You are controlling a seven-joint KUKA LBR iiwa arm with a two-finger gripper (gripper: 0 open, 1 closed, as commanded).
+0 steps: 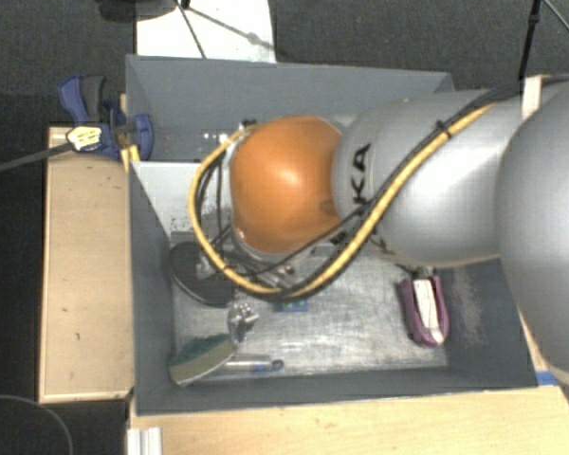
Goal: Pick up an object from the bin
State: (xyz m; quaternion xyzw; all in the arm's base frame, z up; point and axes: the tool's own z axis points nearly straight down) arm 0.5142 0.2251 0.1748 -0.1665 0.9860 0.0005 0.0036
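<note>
Along the near wall of the bin (351, 347) a flat grey-green piece (201, 358) lies, with a slim stick (256, 366) tipped in blue just beside it. Just behind these, the tool (241, 318) is lowered close to the floor, under the orange cover (280, 183) of the wrist. How far it is open cannot be told, and nothing is seen to be held in it. The things nearest to it are the grey-green piece and, a little further back on the left, a dark round disc (192, 271). Either may be taken as the task's thing. A purple and white object (425, 309) lies well apart on the right.

Several failures are judged possible. A flat piece lying on the floor may be pushed along rather than gripped. The slim stick may be caught together with the grey-green piece and dropped on lifting. The disc, being low and wide, may slip out. The looped cables (209, 240) hang close to the disc and may be snagged or drag it.
</note>
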